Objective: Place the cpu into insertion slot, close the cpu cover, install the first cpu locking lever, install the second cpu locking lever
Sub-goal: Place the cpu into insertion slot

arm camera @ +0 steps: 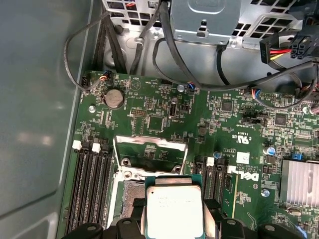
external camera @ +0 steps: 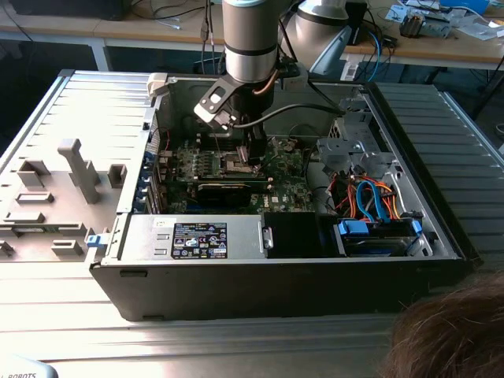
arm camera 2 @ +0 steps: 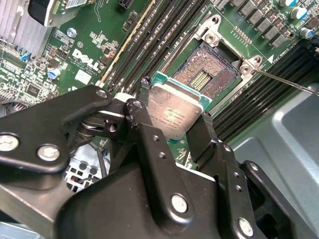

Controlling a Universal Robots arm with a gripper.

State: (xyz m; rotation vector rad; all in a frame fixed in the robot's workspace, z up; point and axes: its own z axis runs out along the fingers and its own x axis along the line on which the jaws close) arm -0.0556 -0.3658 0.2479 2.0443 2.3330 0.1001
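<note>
An open computer case [external camera: 236, 291] lies on its side on a ribbed metal surface [external camera: 236, 339]. A robot arm [external camera: 250, 39] reaches down into it, over the green circuit board [arm camera: 164, 119]. A person's hair shows at the exterior view's lower right corner.

In both wrist views the two black fingers [arm camera 2: 202, 139] pinch the cpu [arm camera 2: 177, 107] by opposite edges, its dull silver top facing the cameras. The chip hangs above the board, over the near edge of the insertion slot [arm camera 2: 207, 74]. It is not seated, and how high it sits cannot be told. The slot is bare, with its field of fine gold contacts exposed.

In the first wrist view the cpu cover [arm camera: 149, 143] stands raised on the far side of the slot, leaving the opening free. A thin metal rod [arm camera 2: 284, 81], likely one of the locking levers, runs out from a corner of the slot and is not latched. Rows of narrow memory slots [arm camera 2: 159, 30] flank the socket on both sides.

The main risk from here is a crooked landing. If the chip comes down tilted, or shifted toward the memory slots, an edge could ride on the socket rim or press unevenly on the contacts and bend them. The grip is only on thin edges, so a bump against the rim could twist the chip or let it slip. The raised cover could also catch the chip's far edge if the approach drifts that way.
</note>
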